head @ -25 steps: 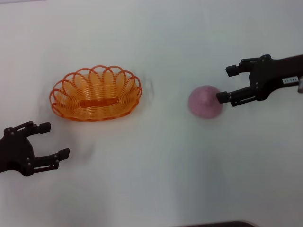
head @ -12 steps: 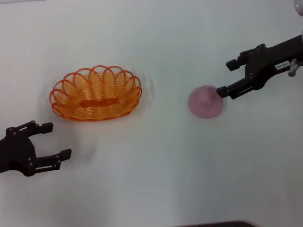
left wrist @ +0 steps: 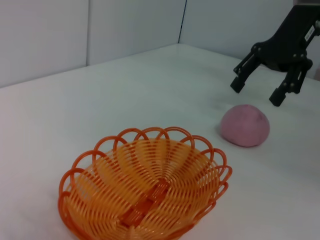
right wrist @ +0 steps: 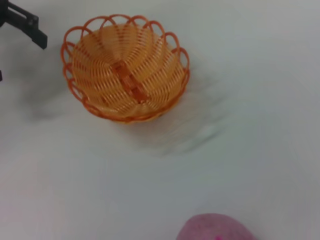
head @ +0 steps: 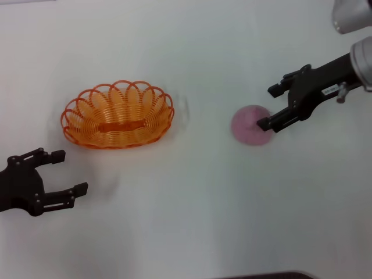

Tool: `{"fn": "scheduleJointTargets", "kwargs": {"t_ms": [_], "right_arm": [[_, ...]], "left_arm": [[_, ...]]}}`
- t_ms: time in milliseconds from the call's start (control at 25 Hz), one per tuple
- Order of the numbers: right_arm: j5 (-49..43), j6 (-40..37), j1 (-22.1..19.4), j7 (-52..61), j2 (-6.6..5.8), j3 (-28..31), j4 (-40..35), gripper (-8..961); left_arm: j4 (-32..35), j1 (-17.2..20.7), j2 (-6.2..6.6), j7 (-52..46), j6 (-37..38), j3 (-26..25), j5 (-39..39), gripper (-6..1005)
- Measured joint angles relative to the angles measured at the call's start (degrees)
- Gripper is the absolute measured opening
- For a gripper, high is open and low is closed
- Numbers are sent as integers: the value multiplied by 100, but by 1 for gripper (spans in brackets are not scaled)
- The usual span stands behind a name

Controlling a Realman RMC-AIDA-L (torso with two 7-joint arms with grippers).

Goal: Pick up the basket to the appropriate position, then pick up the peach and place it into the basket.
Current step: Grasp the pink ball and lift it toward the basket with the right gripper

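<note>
The orange wire basket (head: pixel 118 114) sits empty on the white table, left of centre; it also shows in the left wrist view (left wrist: pixel 145 189) and the right wrist view (right wrist: pixel 125 66). The pinkish-purple peach (head: pixel 250 125) rests on the table to its right, seen too as the peach (left wrist: pixel 245 125) and the peach (right wrist: pixel 215 228). My right gripper (head: pixel 268 107) hovers open above the peach's right side, its near fingertip over the fruit. My left gripper (head: pixel 70 172) stands open near the table's front left, below the basket and apart from it.
The white table (head: pixel 186 203) carries nothing else. Grey wall panels (left wrist: pixel 90 30) stand behind the far edge in the left wrist view. A dark edge (head: pixel 267 275) shows at the bottom of the head view.
My right gripper has swung and shifted left, from beside the peach to over its right side, its arm now angled down from the upper right. The left gripper, basket and peach stayed put.
</note>
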Motion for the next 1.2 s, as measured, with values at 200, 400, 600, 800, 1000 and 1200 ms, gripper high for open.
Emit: {"fn": "scheduleJointTargets", "kwargs": {"t_ms": [200, 400, 600, 800, 1000, 1200], "right_arm": [[-3, 252, 75, 48, 16, -336, 288, 878], [15, 433, 135, 56, 16, -524, 479, 875], [15, 510, 194, 58, 13, -536, 622, 872], [17, 557, 198, 59, 12, -537, 637, 870], [21, 602, 175, 25, 12, -607, 622, 867], [21, 633, 181, 27, 13, -643, 631, 651]], "left_arm": [[2, -3, 0, 0, 1, 0, 2, 887], [2, -5, -1, 0, 10, 0, 22, 887], [2, -1, -8, 0, 9, 0, 29, 887], [-5, 1, -9, 0, -5, 5, 31, 887], [-7, -3, -12, 0, -1, 9, 22, 887], [-7, -6, -9, 0, 4, 9, 16, 887]]}}
